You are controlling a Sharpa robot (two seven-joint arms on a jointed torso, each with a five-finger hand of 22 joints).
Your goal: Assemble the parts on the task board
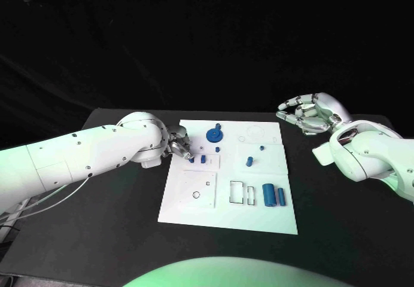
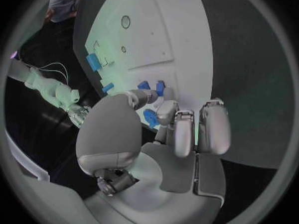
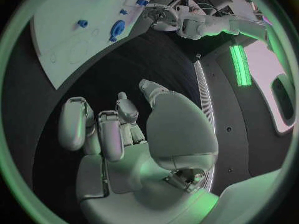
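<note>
Left hand (image 1: 179, 147) at the task board (image 1: 259, 220)'s 10 o'clock edge, fingertips over small blue parts (image 1: 197, 159); whether it pinches one you cannot tell. Right hand (image 1: 308, 113) hovers off the board's 2 o'clock corner, fingers curled, holding nothing. Keep your left fingers low and settle the grip before lifting. Two blue cylinders (image 1: 273, 195) lie at the board's 4 o'clock, long axes pointing 12 to 6.
</note>
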